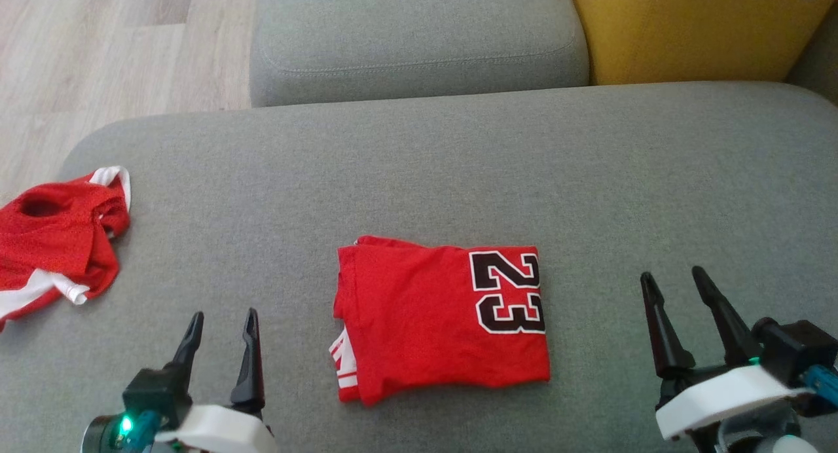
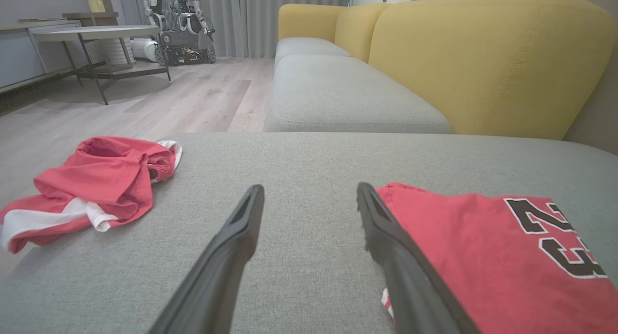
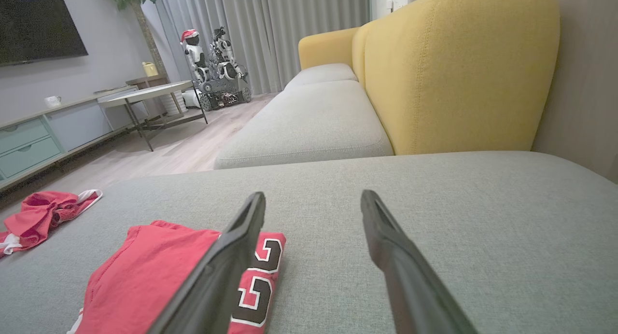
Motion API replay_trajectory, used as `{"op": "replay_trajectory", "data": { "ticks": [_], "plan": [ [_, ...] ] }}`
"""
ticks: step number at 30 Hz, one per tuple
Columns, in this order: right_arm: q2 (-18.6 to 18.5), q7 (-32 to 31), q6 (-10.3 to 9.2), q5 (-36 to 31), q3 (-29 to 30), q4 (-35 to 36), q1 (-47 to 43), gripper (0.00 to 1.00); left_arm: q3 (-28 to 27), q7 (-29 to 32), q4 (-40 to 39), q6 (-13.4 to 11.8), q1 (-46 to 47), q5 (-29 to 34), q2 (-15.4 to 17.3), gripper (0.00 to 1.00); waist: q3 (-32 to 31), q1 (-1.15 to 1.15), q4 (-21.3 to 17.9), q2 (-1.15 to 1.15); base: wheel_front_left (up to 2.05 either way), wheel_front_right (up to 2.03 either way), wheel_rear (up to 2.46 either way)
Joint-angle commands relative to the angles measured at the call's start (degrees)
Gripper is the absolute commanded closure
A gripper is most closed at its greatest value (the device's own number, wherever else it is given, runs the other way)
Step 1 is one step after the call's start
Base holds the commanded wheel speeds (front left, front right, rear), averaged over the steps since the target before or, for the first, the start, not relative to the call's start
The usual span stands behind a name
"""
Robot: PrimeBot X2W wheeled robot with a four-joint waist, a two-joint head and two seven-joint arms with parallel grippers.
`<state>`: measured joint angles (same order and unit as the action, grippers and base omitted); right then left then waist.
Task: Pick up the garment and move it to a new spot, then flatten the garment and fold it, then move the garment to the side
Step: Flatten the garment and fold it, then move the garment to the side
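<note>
Folded jersey (image 1: 438, 315) mostly hides its trim (image 1: 345, 360), perhaps striped.

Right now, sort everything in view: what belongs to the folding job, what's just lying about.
Job: folded red 23 jersey, left gripper, right gripper, both open, grey seat cushion.
Lying about: crumpled red-and-white garment, yellow backrest, wooden floor.
</note>
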<state>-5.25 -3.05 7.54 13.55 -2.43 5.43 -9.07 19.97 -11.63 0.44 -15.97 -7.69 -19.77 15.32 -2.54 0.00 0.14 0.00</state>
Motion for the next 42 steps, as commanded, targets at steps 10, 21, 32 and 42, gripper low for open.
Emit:
{"op": "replay_trajectory", "data": {
  "ticks": [10,21,32,42],
  "plan": [
    [0.3,-0.7,-0.05,-1.0,-0.4,2.5,0.9,0.00,-1.5,-0.1,-1.7,-0.7,2.3,-0.2,1.1,0.00,0.0,0.00,0.2,0.00,0.00,0.00,0.00],
    [0.3,-1.0,-0.05,-1.4,-0.4,2.4,1.0,0.00,-1.0,-0.3,-1.4,-0.9,3.0,-0.2,0.9,0.00,0.1,0.00,0.5,0.00,0.00,0.00,0.00],
    [-0.5,-1.6,-0.05,-0.5,-0.8,-4.8,2.5,0.00,0.8,-0.3,-1.0,0.0,6.0,0.3,0.1,0.00,1.6,0.00,4.6,0.00,0.00,0.00,0.00],
    [-1.0,0.6,-0.05,2.2,-4.2,-21.1,10.0,0.00,2.5,-2.1,1.0,1.7,11.3,0.7,-2.5,0.00,7.0,0.00,10.8,0.00,0.00,0.00,0.00]
  ]
}}
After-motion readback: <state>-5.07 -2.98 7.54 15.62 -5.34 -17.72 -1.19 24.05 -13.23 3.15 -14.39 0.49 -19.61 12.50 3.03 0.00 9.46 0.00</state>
